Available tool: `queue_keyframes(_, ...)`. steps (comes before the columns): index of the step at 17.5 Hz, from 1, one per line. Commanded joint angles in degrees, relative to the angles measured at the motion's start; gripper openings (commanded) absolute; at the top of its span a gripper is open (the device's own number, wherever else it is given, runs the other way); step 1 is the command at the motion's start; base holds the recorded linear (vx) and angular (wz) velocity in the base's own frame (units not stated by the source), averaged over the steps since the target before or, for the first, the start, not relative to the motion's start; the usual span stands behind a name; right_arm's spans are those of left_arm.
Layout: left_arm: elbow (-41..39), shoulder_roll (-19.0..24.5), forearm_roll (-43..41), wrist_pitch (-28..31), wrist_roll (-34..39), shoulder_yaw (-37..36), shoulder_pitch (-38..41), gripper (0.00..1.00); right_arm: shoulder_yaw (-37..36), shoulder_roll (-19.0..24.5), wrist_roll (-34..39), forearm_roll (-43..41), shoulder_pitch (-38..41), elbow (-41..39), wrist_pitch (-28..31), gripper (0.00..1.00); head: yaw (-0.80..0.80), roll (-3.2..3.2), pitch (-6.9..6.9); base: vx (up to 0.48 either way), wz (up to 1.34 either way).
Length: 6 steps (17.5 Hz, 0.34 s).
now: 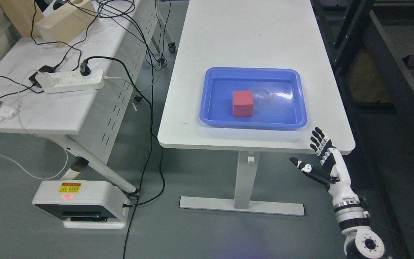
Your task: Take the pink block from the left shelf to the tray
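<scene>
Grey floor point(199, 233) lying throughout. White table point(243, 39) standing centre on a pedestal leg. Second white desk point(41, 111) sitting left, carrying a power strip point(72, 80), black cables and wooden boxes point(65, 21). Dark shelving point(401, 72) running along the right. White device point(81, 203) resting near left.

We see a pink block point(243, 103) lying in the blue tray point(253, 124) on the white desk point(250, 39). Our right hand point(322, 160) hangs by the desk's near right corner, fingers point(318, 138) spread, holding nothing.
</scene>
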Motion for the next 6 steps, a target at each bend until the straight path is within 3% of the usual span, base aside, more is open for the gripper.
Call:
queue_keyframes(1,-1.0,1.0,0.0,0.0,0.0,0.0,1.1,1.0,1.6,-1.0,0.3,-4.1,0.3,0.0,-2.8,1.0,0.0,0.0,0.0,0.0,0.0)
queue_keyframes(6,-1.0,1.0,0.0,0.0,0.0,0.0,1.1,1.0,1.4,-1.0,-0.1,-4.1,0.1,0.0,-2.8,1.0,0.0,0.0,0.0,0.0,0.0)
